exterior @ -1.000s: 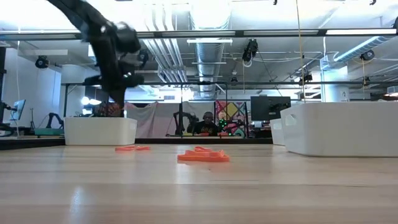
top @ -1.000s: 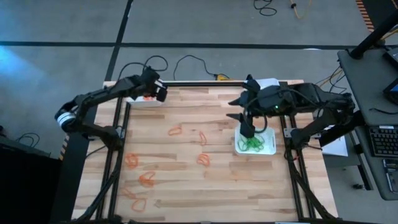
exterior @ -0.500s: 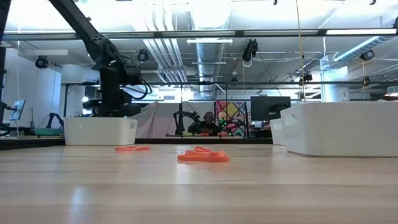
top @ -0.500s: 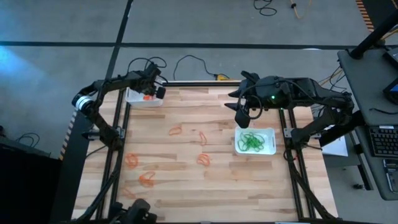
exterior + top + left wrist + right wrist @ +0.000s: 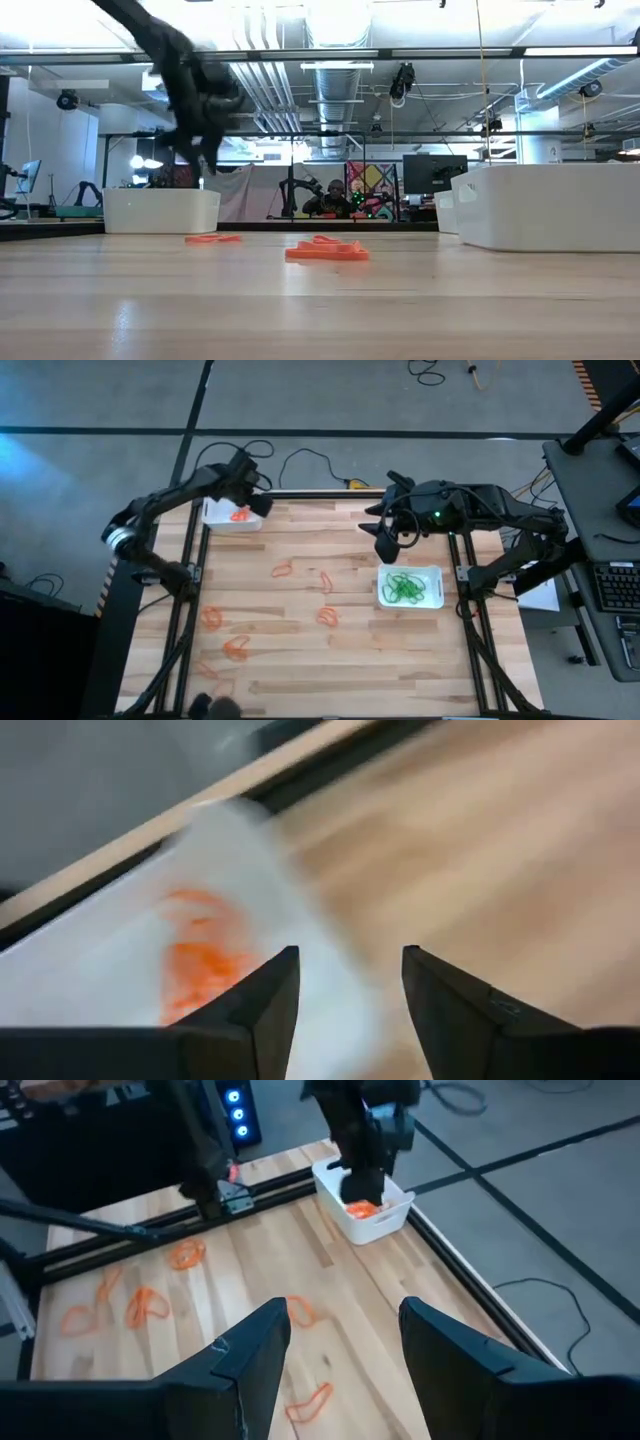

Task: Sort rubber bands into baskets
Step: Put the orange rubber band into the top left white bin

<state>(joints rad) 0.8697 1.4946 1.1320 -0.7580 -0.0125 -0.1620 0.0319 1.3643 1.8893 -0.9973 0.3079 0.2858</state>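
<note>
1. The bench [image 5: 400,650] is pale wooden planking with visible grain and seams, framed by black metal rails.
2. Three baskets are white plastic trays with low walls and rounded corners. The far-left basket [image 5: 228,516] sits at the bench's far left corner and holds orange rubber bands [image 5: 238,514]. The right basket [image 5: 432,598] sits near the right edge with its long side across the bench, and holds a tangle of green rubber bands [image 5: 404,588]. In the low view a third basket [image 5: 548,205] shows partly behind the right one; its contents are hidden by its wall.
3. Loose orange bands [image 5: 326,582], thin and limp, lie flat and scattered across the left and middle of the bench, some folded into flattened loops pointing different ways. Two show in the low view as flat orange strips [image 5: 325,250] near the middle.
4. The left hand [image 5: 258,500] hangs just above the far-left basket. In its wrist view the two dark fingers [image 5: 262,1005] stand apart with nothing between them, the blurred basket and its orange contents below.
5. The right hand [image 5: 383,546] hovers above bare wood beyond the right basket, clear of it. Its fingers [image 5: 248,1355] stand apart and hold nothing.
6. Black cables [image 5: 300,458] trail on the grey floor behind the bench; a desk with a keyboard [image 5: 610,588] stands to the right. A person sits far off in the room behind.
</note>
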